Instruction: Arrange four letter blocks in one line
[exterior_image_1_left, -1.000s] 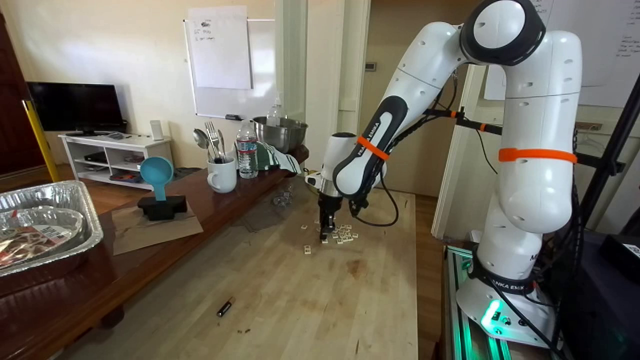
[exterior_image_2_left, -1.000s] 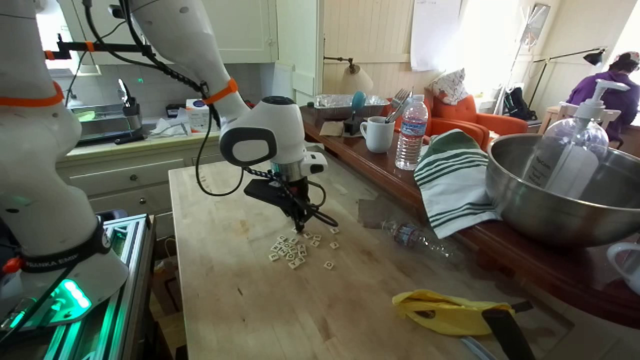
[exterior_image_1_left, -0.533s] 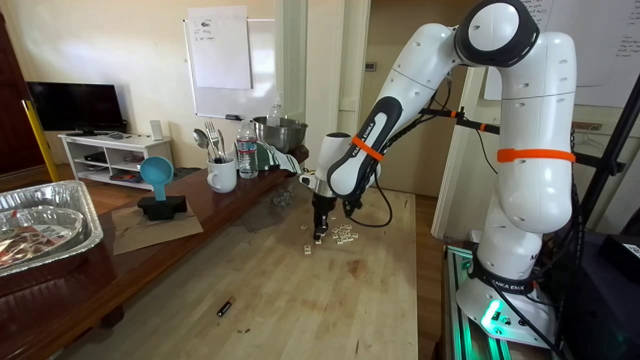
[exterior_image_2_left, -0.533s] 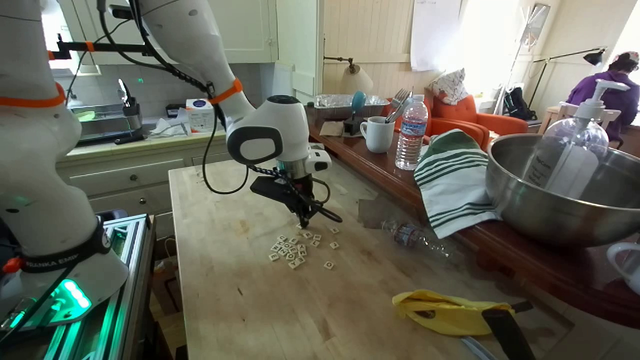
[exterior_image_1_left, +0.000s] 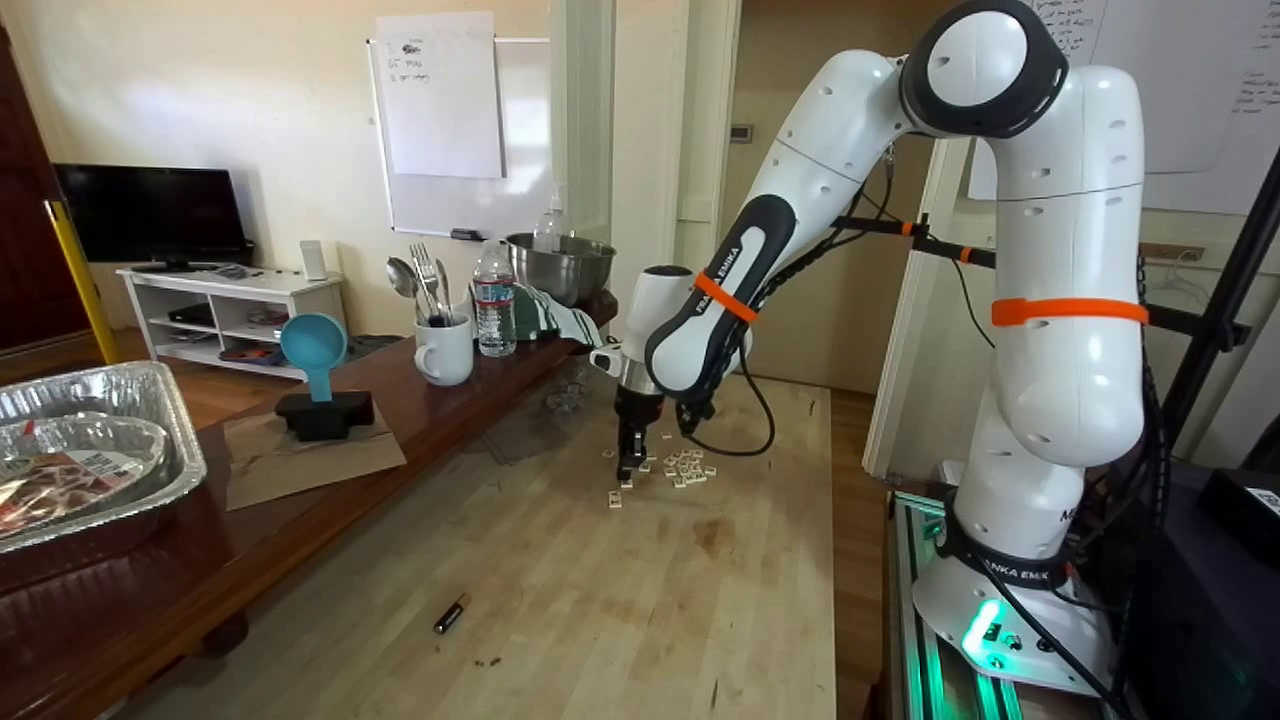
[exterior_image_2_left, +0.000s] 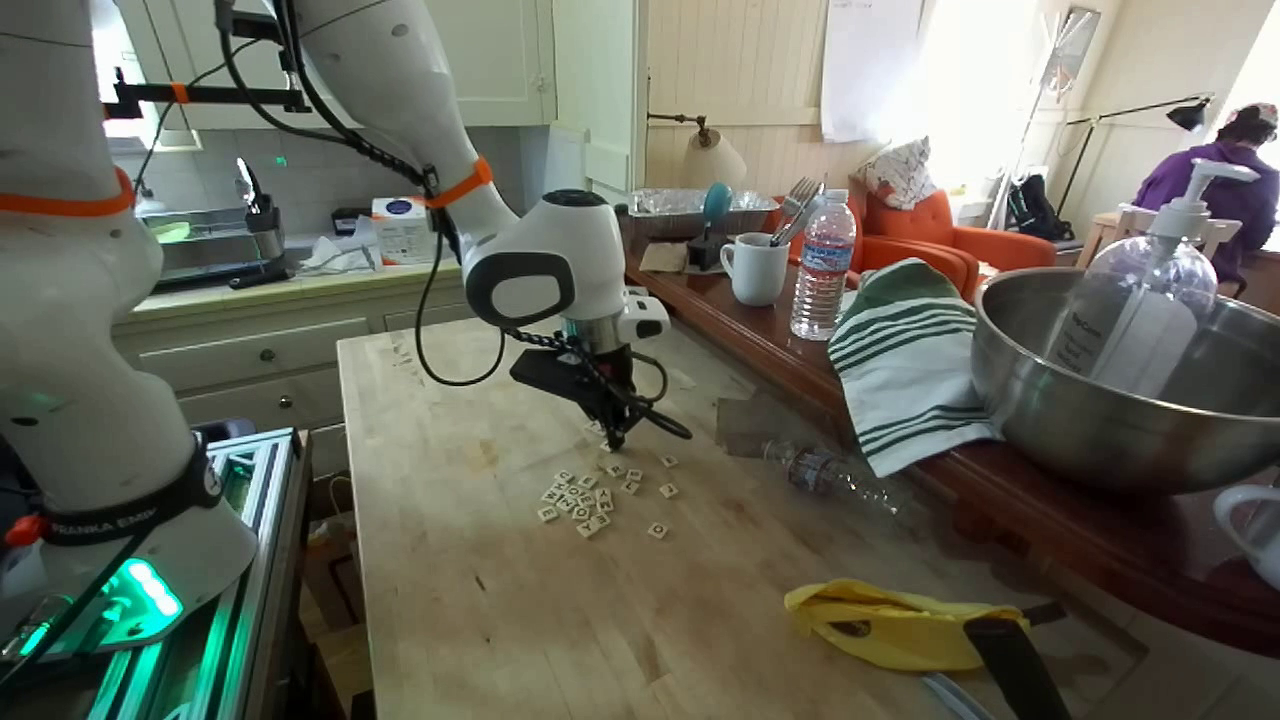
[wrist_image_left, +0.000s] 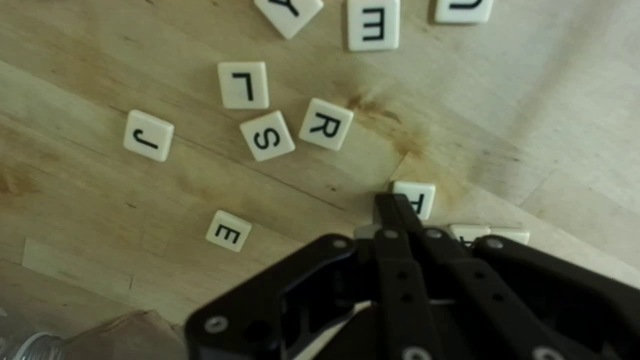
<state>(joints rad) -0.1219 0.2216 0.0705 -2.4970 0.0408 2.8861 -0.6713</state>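
Your tool (wrist_image_left: 392, 202) is fully closed, its fingers side by side and nothing gripped between them. It stands low over the desk (exterior_image_1_left: 600, 600), near the paired blocks (wrist_image_left: 480, 230); take those as the reference. A single block (wrist_image_left: 421, 194) lies at the fingertips, near the paired blocks but not touching them. The tips hide part of it, so you cannot tell whether they bear on its top or its side.

The step in hand is judged to be sliding the single block into the row. Aim for the near end of the paired blocks: bring the single block level with their row, then close the gap. Push slowly through the middle of one face; an off-centre push will probably turn it. Use light downward force, as too much may tip the block. Stop at first contact, or the paired blocks may be knocked askew.

For the fourth place, consider the lone E block (wrist_image_left: 228, 230): it lies well apart from the paired blocks, with bare desk around it. Avoid the pile (exterior_image_2_left: 586, 499), also well apart from the paired blocks, where neighbours would likely be disturbed.
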